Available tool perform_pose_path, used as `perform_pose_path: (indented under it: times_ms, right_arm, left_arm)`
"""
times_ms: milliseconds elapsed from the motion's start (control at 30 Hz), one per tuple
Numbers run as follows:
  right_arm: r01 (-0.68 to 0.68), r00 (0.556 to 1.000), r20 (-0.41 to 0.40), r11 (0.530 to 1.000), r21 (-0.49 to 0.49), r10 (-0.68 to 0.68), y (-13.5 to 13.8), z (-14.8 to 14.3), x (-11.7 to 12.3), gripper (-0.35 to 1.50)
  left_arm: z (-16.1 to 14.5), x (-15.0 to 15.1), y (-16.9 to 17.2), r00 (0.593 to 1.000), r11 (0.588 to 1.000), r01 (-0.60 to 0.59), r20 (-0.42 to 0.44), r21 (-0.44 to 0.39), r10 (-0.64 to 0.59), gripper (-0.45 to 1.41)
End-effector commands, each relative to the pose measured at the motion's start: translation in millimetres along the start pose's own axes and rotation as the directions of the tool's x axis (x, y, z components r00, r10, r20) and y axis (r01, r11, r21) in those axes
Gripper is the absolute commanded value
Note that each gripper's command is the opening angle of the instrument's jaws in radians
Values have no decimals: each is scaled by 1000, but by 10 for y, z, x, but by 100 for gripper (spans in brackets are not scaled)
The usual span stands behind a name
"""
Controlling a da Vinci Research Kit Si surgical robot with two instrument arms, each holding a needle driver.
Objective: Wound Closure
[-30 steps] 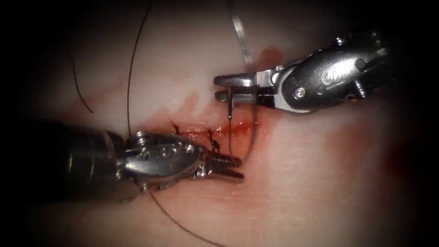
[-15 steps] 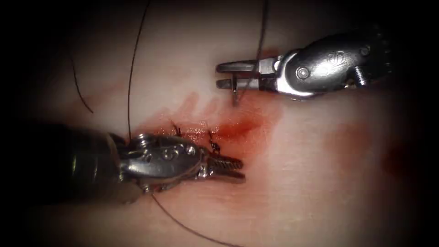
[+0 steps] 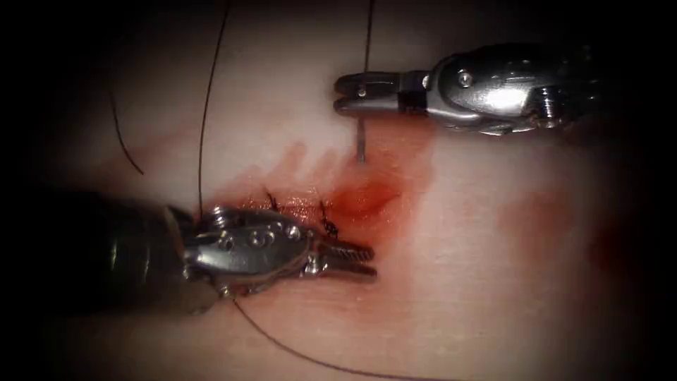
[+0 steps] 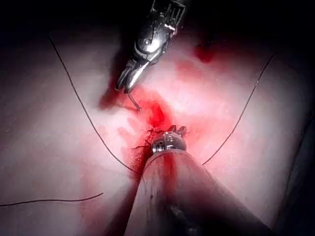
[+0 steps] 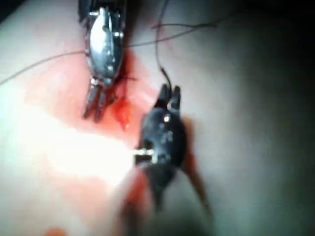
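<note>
Your right tool [image 3: 345,95] pinches the thin curved steel needle [image 3: 360,144] near its end, its tip in the tissue at the upper edge of the cut, below the jaws. Keep that grip firm. Your left tool [image 3: 356,259], jaws slightly parted, holds nothing.

I see no walls, floor or furniture from here. Light falls brightest on the middle of my endoscope view, and the edges fall off into darkness all round.

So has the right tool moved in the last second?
Yes. The right tool, jaws shut on the needle, has risen away from the cut, turning the needle into the tissue beside it.
</note>
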Motion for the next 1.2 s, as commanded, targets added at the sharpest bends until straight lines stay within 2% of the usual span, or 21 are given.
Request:
perform_pose_path:
  times_ms: [33,200,300,433,933,1200]
  right_arm:
    - [-19,1000,-2,1000,1,19,-1,8,-7,-35]
    - [-105,994,-6,994,0,105,4,8,-11,-35]
    - [-209,978,-11,978,7,209,7,7,-12,-35]
    - [-266,964,-12,964,19,266,8,9,-12,-35]
    - [-364,931,0,928,86,365,6,12,-20,-35]
    - [-499,866,16,860,110,500,3,16,-28,-35]
  left_arm:
    - [9,-3,1,1000,1000,0,0,-2,0,9]
    - [9,-3,1,1000,1000,0,0,-2,0,9]
    - [9,-3,1,1000,1000,0,0,-1,0,7]
    - [9,-3,0,1000,1000,0,0,-1,0,7]
    - [8,-3,0,1000,1000,0,0,-2,0,7]
    - [8,-3,0,1000,1000,0,3,-1,0,7]
